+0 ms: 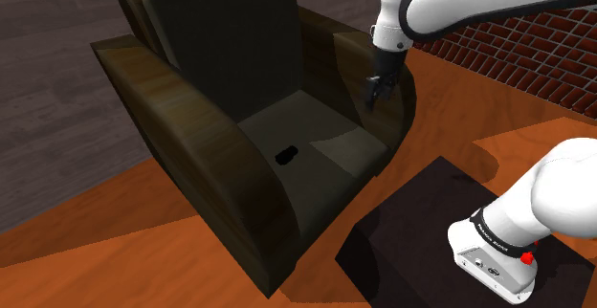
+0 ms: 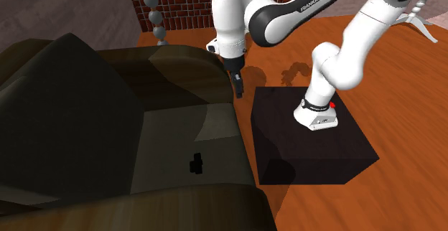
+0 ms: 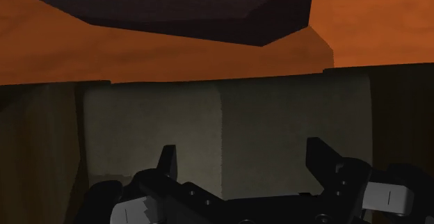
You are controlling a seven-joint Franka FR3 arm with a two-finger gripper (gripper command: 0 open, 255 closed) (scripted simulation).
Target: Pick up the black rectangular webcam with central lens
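Though the arm is reaching over the chair, none of the pick is done yet. The webcam (image 1: 287,154) lies untouched on the seat cushion (image 1: 311,124) of the dark armchair (image 1: 206,163). It's a small black block approx mid-seat, a bit toward the front edge, w/ nothing else near it. The gripper (image 1: 373,91) hangs in the air above the seat, between the chair's arms. It's well apart from the webcam & clearly higher.

In the wrist view the fingers (image 3: 167,165) stand apart w/ nothing btwn them, i.e. the hand is open & empty. The camera there looks down on grey cushion, w/ orange floor (image 3: 174,56) beyond.

My read is early approach, so basically the whole job is left:
- carry the hand across the seat until it's over the webcam
- turn the wrist so the jaws straddle the block's narrow side
- come down w/out pushing it into the soft cushion
- close on it & lift clear

The cam is small & dark against a dark seat, so centring over it prob. needs care.
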